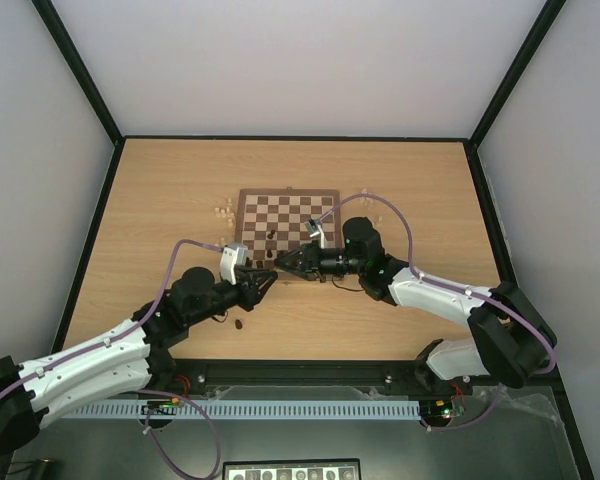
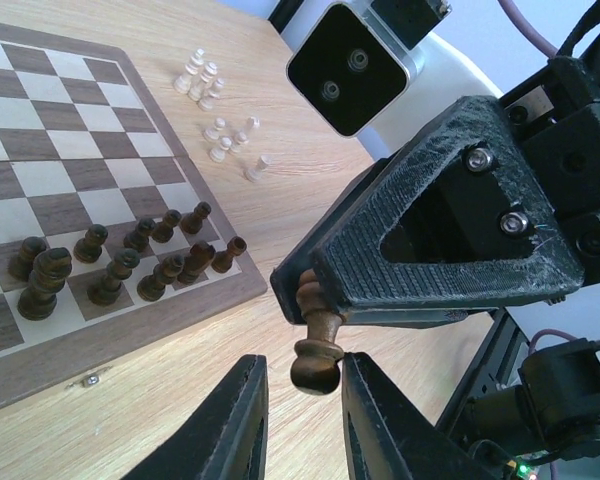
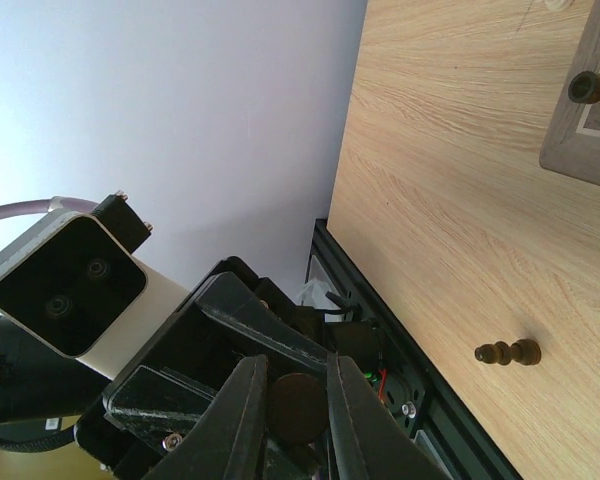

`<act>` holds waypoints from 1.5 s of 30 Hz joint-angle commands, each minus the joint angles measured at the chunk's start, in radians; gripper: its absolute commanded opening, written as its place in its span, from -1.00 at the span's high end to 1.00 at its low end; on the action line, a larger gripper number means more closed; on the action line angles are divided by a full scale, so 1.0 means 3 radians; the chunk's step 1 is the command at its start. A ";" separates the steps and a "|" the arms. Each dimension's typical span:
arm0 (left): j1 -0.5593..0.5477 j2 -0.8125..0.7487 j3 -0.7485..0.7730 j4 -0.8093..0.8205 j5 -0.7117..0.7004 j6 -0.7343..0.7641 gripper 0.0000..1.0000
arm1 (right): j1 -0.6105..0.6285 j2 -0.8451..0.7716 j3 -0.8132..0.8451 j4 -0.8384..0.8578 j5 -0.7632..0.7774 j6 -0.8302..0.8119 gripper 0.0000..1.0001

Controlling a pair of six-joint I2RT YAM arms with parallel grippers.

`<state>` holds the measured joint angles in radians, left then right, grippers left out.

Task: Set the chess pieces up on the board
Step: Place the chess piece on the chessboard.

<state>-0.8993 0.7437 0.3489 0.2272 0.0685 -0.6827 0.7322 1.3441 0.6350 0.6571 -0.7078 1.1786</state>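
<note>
- Left gripper (image 2: 302,372): black fingers straddle the piece's head, with a gap on one side; not clenched.
- Dark brown turned wooden chessman (image 2: 318,335): in mid-air by the near edge of the checked wooden board (image 2: 70,190), long axis pointing head-first into the left fingers.
- Right gripper (image 3: 296,365): clamped on its base.
- No readable writing.

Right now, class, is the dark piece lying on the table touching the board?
Apart: the right wrist view shows bare tabletop between the lying dark piece and the board.
</note>
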 commanded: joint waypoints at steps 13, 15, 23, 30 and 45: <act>-0.0021 0.0118 0.0192 0.0148 -0.0168 0.0093 0.86 | -0.0007 0.0035 -0.0022 0.0062 -0.0138 -0.0053 0.81; -0.0022 0.0123 0.0196 0.0143 -0.0174 0.0090 0.95 | -0.0006 0.0035 -0.0020 0.0060 -0.0129 -0.0057 0.81; -0.0020 0.0054 0.0336 -0.0225 -0.0261 0.0100 0.95 | -0.0008 0.0031 -0.0010 -0.0041 -0.0091 -0.0130 0.58; -0.0019 0.0083 0.0546 -0.0717 -0.0368 0.0023 0.95 | -0.0014 0.0006 0.0057 -0.0293 0.0023 -0.0296 0.00; 0.0012 0.0324 0.0930 -0.1664 -0.0729 -0.0347 0.90 | -0.0426 -0.0491 0.0126 -0.1151 0.0042 -0.0780 -0.51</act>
<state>-0.9047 0.8055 0.5724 -0.1551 -0.0940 -0.7353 0.6205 1.2510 0.6407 0.4500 -0.6949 1.0321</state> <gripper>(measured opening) 0.093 0.745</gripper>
